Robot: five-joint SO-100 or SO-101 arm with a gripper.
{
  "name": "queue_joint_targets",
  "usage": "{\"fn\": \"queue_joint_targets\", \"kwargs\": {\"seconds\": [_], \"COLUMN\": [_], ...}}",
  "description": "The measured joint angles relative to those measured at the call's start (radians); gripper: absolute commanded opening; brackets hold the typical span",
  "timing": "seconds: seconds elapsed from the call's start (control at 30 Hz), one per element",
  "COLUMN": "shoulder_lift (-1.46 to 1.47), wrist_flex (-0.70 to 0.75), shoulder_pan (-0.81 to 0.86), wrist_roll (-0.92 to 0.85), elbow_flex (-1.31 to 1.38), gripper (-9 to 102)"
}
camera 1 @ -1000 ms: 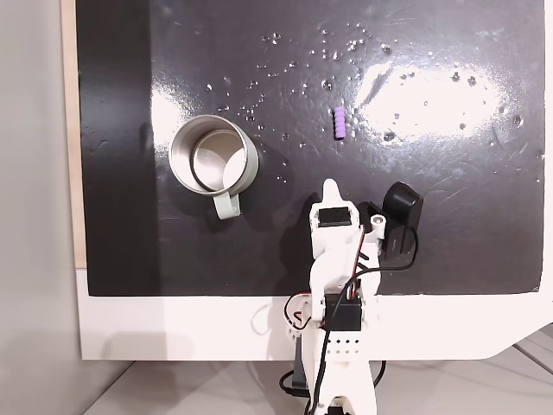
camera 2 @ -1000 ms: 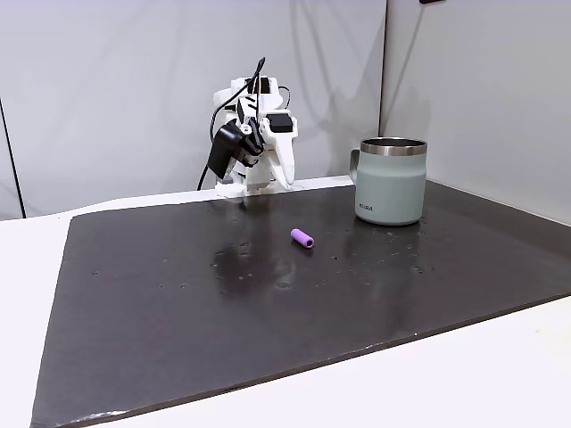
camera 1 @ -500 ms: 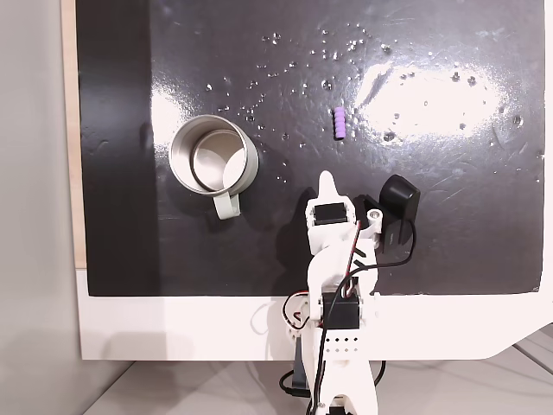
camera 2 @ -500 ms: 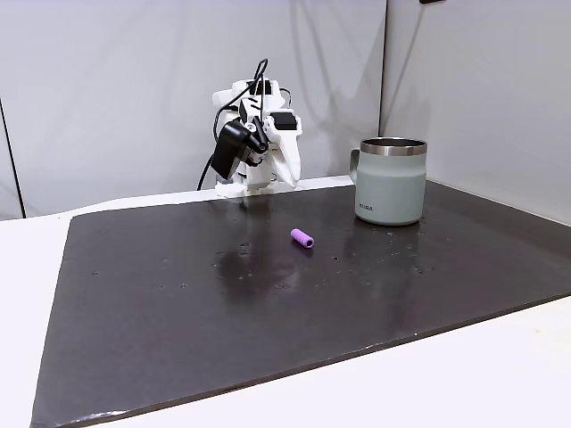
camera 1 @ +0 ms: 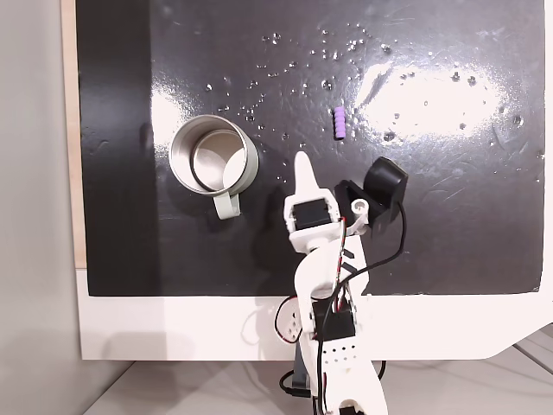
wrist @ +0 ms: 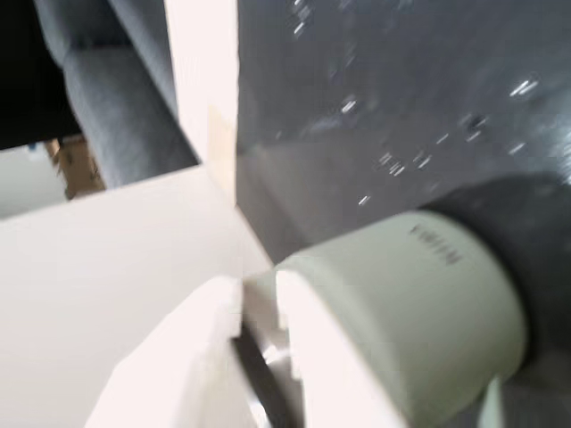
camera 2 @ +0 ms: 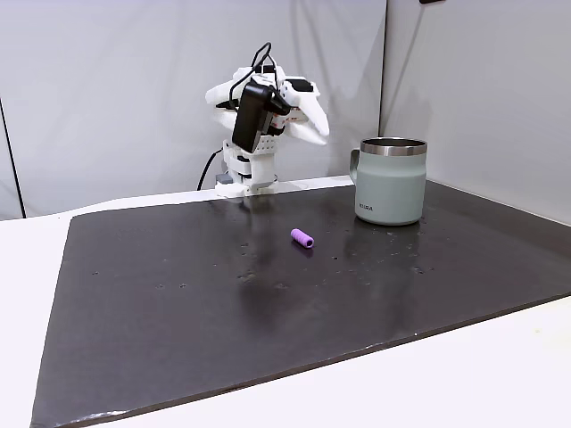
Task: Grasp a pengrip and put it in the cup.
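In a fixed view from above, the gripper (camera 1: 301, 164) sits between cup (camera 1: 213, 156) and pengrip (camera 1: 340, 123), touching neither: the reach step, nothing grasped. In a fixed side view the pengrip (camera 2: 302, 238) lies on the black mat (camera 2: 268, 303), well apart from the raised arm. Wrist view: fingers (wrist: 214, 321) nearly pressed together, empty, cup (wrist: 428, 303) ahead; next it likely needs to spread, swing to the pengrip and descend.

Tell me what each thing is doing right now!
Pengrip: lying on its side on the black mat, alone.
Cup: standing upright, nothing seen inside, handle toward the arm.
Gripper: lifted off the mat, nearly shut, holding nothing.
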State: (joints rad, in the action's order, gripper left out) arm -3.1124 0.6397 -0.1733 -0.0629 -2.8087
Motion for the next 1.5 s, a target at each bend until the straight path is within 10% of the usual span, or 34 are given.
{"fn": "queue_joint_targets", "kwargs": {"seconds": [0.83, 1.5], "shoulder_lift": [1.192, 1.454], "wrist_flex": [0.038, 0.318], "shoulder_pan": [0.17, 0.249], "wrist_roll": [0.04, -0.692], "elbow_flex": [0.856, 1.098], "gripper": [0, 0]}}
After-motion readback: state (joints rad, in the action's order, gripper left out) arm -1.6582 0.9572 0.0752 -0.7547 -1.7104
